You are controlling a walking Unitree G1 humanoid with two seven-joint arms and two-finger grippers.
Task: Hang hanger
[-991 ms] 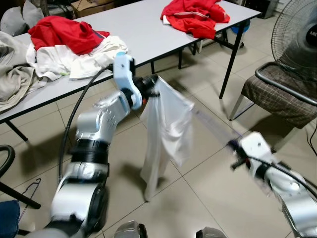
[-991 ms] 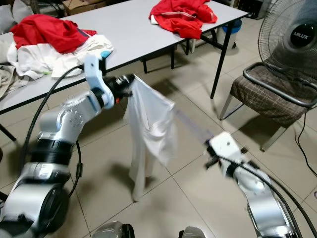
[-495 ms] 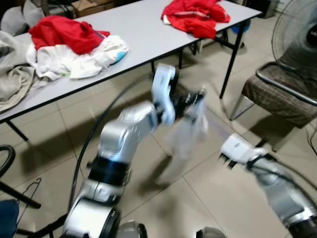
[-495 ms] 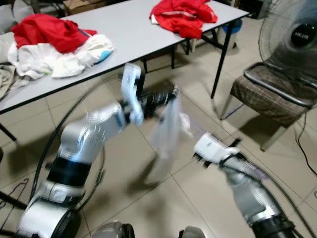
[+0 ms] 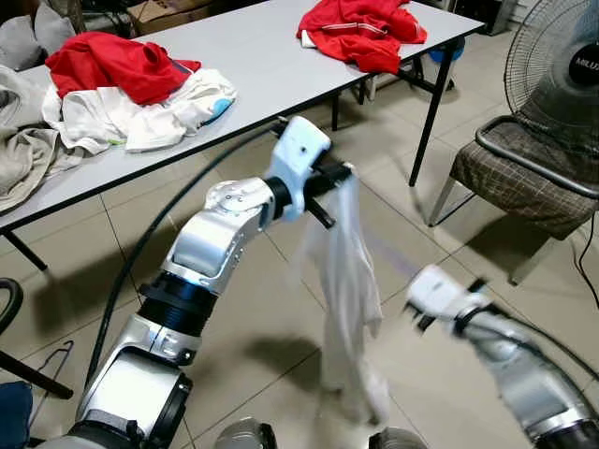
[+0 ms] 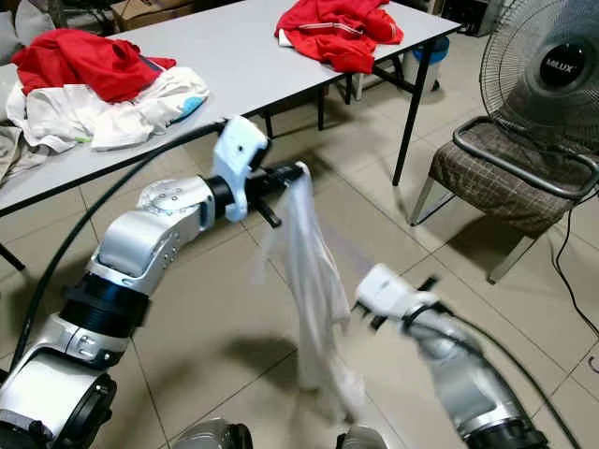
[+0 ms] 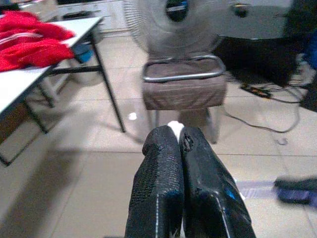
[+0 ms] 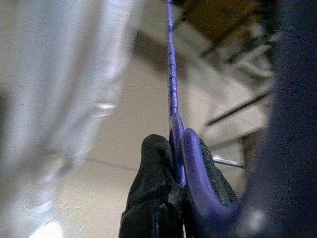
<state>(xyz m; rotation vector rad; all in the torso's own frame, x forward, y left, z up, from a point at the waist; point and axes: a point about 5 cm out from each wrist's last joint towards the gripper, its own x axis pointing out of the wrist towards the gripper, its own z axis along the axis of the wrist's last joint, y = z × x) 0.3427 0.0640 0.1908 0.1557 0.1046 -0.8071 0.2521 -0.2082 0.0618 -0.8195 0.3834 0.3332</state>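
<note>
purple hanger [image 8: 171, 94]: thin plastic, glossy, ribbed along straight bar, curved thicker part near camera; pinched between right gripper [image 8: 174, 163] fingers, low at right above tiled floor [image 5: 253, 309]. white garment [image 5: 348, 281] hangs limp beside it, pale and motion-blurred, top bunched and clamped in left gripper [image 7: 179, 136], fingers pressed together on scrap of white cloth. garment hem near floor. behind: grey table [image 5: 234, 65] with red clothes [image 5: 360, 28] and mixed clothing pile [image 5: 112, 89]; plaid chair [image 5: 519, 182] and fan [image 5: 562, 65] at right.
</note>
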